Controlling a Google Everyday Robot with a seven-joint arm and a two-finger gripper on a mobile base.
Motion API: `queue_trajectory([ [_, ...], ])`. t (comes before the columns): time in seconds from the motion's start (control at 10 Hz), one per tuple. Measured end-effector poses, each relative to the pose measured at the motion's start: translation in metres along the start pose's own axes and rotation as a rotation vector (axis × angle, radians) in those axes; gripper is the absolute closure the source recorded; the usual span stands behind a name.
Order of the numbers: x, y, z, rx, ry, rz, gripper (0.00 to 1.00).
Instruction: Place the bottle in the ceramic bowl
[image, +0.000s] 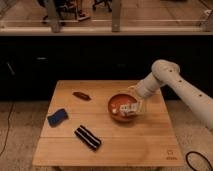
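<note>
The orange-red ceramic bowl (117, 103) stands on the wooden table (145, 145), right of its middle. My arm comes in from the right and bends down over the bowl. My gripper (131, 107) is low over the bowl's right half. A small whitish shape at its tip, inside the bowl, looks like the bottle (127, 110). I cannot make out where the gripper ends and the bottle begins.
A blue sponge (57, 117) lies at the table's left. A dark striped packet (87, 137) lies in front of the middle. A small reddish-brown thing (81, 95) lies at the back left. A dark counter runs behind the table.
</note>
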Motion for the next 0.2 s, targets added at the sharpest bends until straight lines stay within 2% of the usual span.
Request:
queue_trajectory([
  [0.2, -0.0022, 0.0017, -0.0042, 0.000, -0.012, -0.012, 0.20],
])
